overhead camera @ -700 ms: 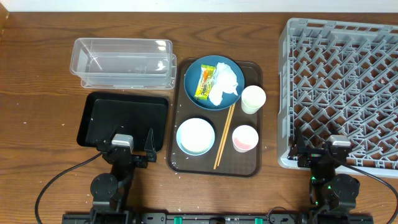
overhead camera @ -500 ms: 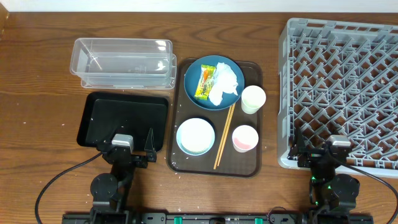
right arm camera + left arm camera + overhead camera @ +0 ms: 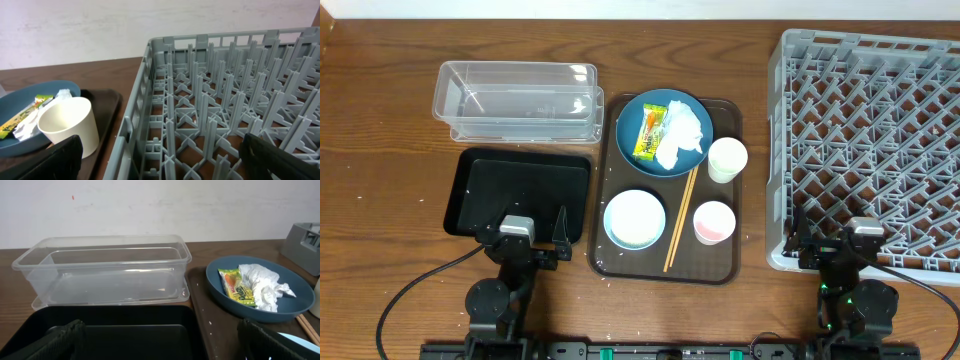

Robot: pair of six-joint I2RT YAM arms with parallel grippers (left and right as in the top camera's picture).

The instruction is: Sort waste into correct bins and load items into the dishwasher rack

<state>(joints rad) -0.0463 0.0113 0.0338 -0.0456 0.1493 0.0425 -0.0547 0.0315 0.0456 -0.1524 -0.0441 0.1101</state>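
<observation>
Lying flat on the blue plate (image 3: 632, 112), at the far end of the brown tray (image 3: 732, 265): one snack wrapper (image 3: 649, 133), yellow-green, judged the likely first pick.

Long axis: runs near-to-far, tipped only slightly, so one short end points roughly back toward the robot.

Neighbour: crumpled tissue (image 3: 684, 134), touching the wrapper along its right side.

Left gripper (image 3: 527, 228): jaws spread wide, nothing held. It is parked over the near edge of the black tray (image 3: 520, 180). The wrapper lies ahead of it and off to its right, past the brown tray's left rim.

Right gripper (image 3: 835, 238): jaws spread wide, nothing held. It is parked at the near left corner of the rack (image 3: 880, 120). The wrapper lies ahead and well to its left, with a white cup (image 3: 727, 158) standing between.

Nearer arm: the left, by my reading. The clear tub (image 3: 517, 100) and the black tray are also on its side.

Grip note: taking the wrapper across its short width would call for jaws closing left-to-right, kept off the tissue.

Rice grains: visible as small white specks on the brown tray.
</observation>
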